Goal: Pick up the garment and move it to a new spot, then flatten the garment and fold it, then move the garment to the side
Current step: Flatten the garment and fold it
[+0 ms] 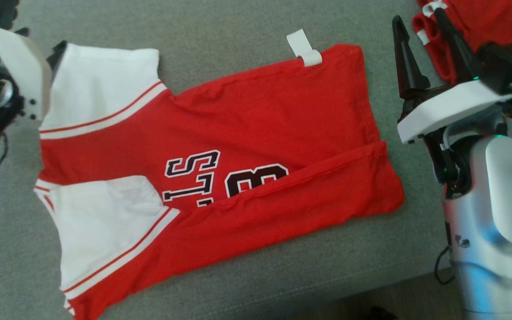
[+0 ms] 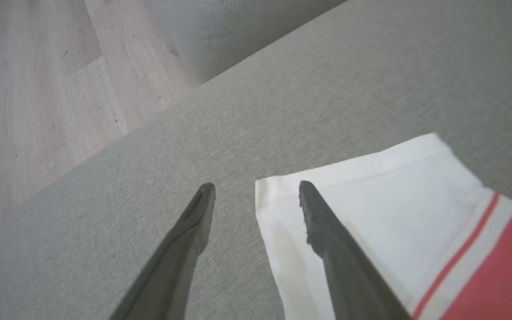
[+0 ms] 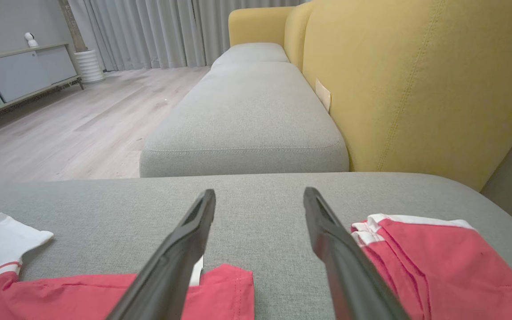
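Setting: domestic living room.
One sofa, yellow backrest (image 3: 416, 80) over grey seat cushions (image 3: 247, 115); pale wood-plank floor (image 3: 60, 129); full-length grey curtains (image 3: 149, 31); low sideboard (image 3: 20, 71) with grey and green fronts against the wall; white ribbed pot (image 3: 89, 66) on the floor beside it.

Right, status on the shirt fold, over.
Both grippers open, empty: left gripper at sleeve edge, right gripper by hem. Shirt spread on cushion, near side folded in. Second red garment near right gripper.
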